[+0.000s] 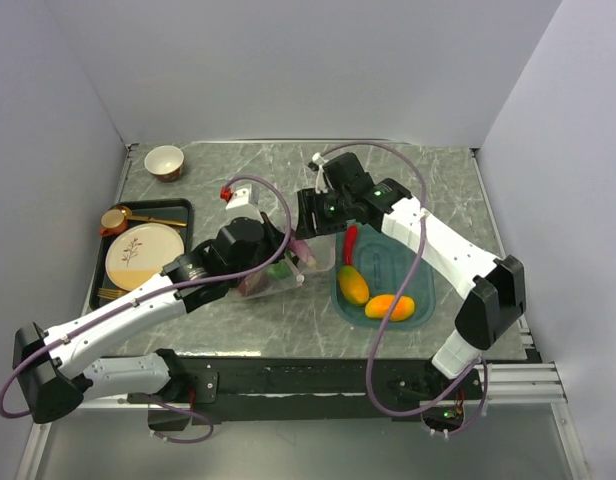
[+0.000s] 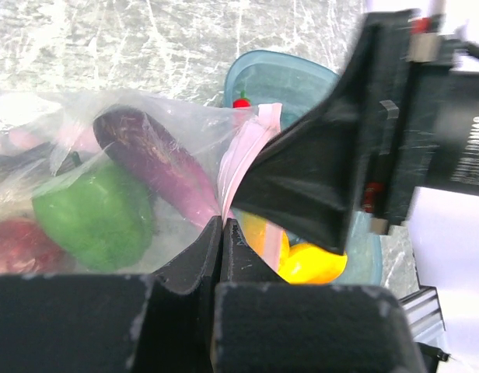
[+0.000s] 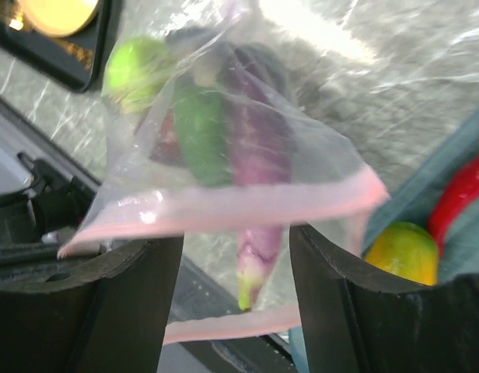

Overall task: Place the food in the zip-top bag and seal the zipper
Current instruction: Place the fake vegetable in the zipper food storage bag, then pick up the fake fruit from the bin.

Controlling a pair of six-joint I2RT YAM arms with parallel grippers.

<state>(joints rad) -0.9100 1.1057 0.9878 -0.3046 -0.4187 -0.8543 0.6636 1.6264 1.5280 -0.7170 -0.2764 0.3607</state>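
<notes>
The left gripper [image 2: 222, 242] pinches the pink zipper [image 2: 244, 149] of the clear zip-top bag [image 3: 321, 163]. The right gripper [image 3: 233, 247] stands open, its fingers either side of the bag's mouth, where the purple eggplant [image 3: 259, 148] pokes through.

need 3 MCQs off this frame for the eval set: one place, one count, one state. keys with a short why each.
1. Where is the red chili?
A) inside the zip-top bag
B) in the teal tray
C) between the left jaws

2. How many mangoes are outside the bag?
A) one
B) four
C) two

3. The left jaws are:
A) shut on the bag's mouth edge
B) wide open
C) shut on a mango

Key:
1 B: the top view shows it lying in the tray next to the mangoes.
2 C: both sit in the tray.
3 A: the left wrist view shows them closed together with the pink zipper strip running down between them.
</notes>
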